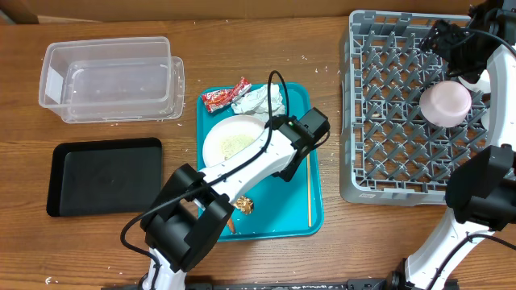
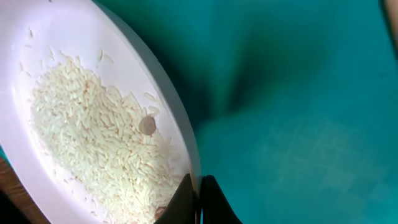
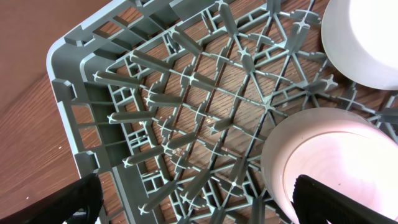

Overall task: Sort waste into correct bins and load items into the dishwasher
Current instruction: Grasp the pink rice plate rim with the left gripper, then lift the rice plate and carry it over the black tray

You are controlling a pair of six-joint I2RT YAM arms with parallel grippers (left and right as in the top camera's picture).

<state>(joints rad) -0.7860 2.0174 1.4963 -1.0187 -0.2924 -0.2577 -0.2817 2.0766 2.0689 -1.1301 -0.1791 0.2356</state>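
The round plate (image 1: pixel 230 141) holds loose white rice (image 2: pixel 93 143) and lies on the teal tray (image 1: pixel 294 217). My left gripper (image 1: pixel 268 131) is shut on the plate's right rim, which shows thin between the black fingers (image 2: pixel 214 199) in the left wrist view. A red wrapper (image 1: pixel 218 98) and crumpled tissue (image 1: pixel 260 101) lie at the tray's far end. A brown lump (image 1: pixel 244 205) sits near its front. My right gripper (image 3: pixel 199 205) hangs open over the grey dish rack (image 1: pixel 387 121), beside a pale pink bowl (image 3: pixel 336 162).
The clear tub (image 1: pixel 109 76) stands at the back left, with the black tray (image 1: pixel 105 176) in front of it. A thin wooden stick (image 1: pixel 309 189) lies along the teal tray's right side. A white dish (image 3: pixel 367 37) sits in the rack.
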